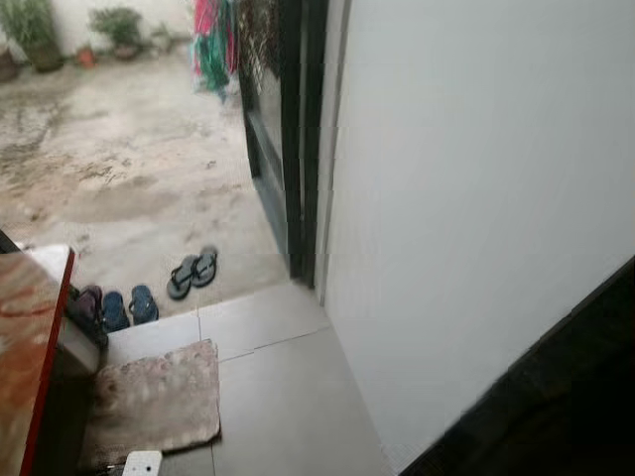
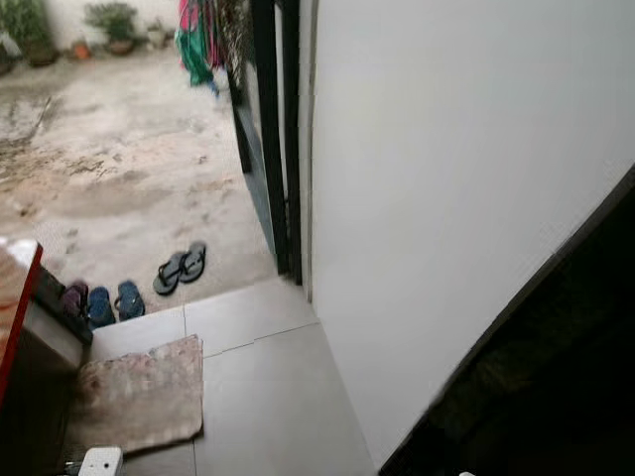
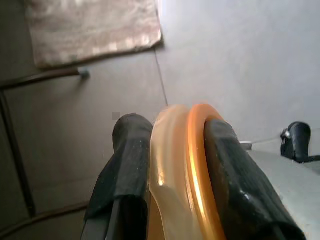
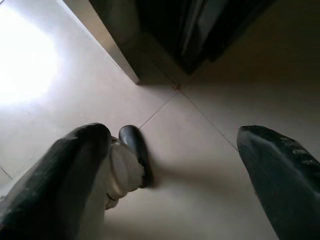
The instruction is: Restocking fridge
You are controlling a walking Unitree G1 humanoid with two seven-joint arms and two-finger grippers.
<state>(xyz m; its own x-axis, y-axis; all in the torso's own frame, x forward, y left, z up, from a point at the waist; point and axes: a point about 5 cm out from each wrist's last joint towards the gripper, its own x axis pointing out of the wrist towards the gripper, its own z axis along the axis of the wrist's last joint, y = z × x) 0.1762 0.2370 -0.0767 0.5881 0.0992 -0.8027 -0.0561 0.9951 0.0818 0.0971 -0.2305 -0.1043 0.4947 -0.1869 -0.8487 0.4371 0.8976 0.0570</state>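
A broad white wall panel takes up the right side of the head views, with a dark surface cutting across the lower right corner below it. Beyond a black door frame lies a stained concrete yard, with potted green plants along its far edge and bright pink and green cloth hanging near the frame. Indoors, pale grey floor tiles run along the foot of the wall. A reddish marbled tabletop with a red edge enters from the left. On the tiles beside it lies a worn beige fringed mat, and a small white part of the robot's left arm shows above the floor at the mat's near edge. At the threshold rest a pair of grey flip-flops, a pair of blue sandals and a dark purple shoe. In the left wrist view the left gripper is clenched on an orange and translucent amber plastic rim, pinched between its two black fingers above the tiled floor, with the mat farther off. In the right wrist view the right gripper is released, fingers spread wide over pale tiles, with the robot's dark-tipped foot below it and a dark cabinet base beyond.
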